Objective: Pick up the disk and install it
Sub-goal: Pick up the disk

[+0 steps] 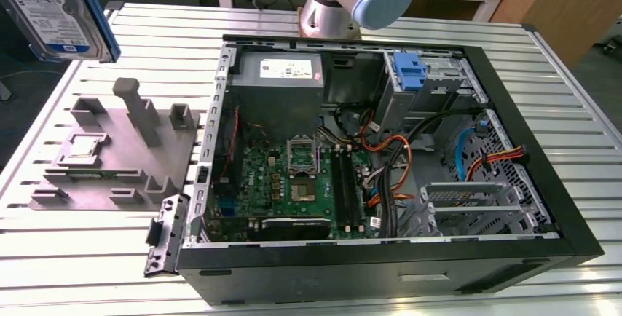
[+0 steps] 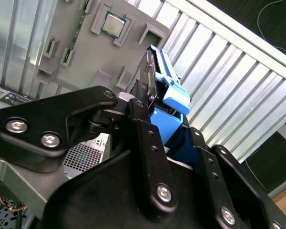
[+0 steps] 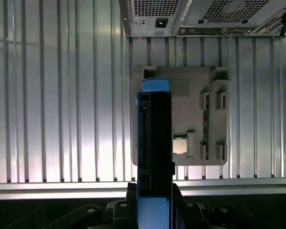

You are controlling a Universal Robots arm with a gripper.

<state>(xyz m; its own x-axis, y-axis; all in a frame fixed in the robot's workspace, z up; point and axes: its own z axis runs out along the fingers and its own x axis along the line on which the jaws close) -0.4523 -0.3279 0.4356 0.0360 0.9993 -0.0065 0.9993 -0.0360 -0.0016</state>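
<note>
The disk (image 1: 54, 10), a silver-grey drive with a white-and-blue label and a blue carrier frame, hangs high in the air at the exterior view's far left, above the grey fixture plate (image 1: 116, 148). In the second wrist view my gripper (image 2: 164, 119) is shut on the disk (image 2: 159, 71), with its black fingers (image 2: 142, 124) clamping the flat sides. The first wrist view shows the disk (image 3: 155, 138) edge-on, standing out of the gripper (image 3: 155, 205) over the fixture plate (image 3: 190, 95).
An open computer case (image 1: 573, 207) lies on the slatted metal table (image 1: 58, 258), with the motherboard (image 1: 291, 178), a blue bracket (image 1: 410, 72) and a metal drive cage (image 1: 476, 203) inside. A small square chip (image 1: 86, 145) sits on the fixture plate. The arm's base (image 1: 340, 3) stands behind the case.
</note>
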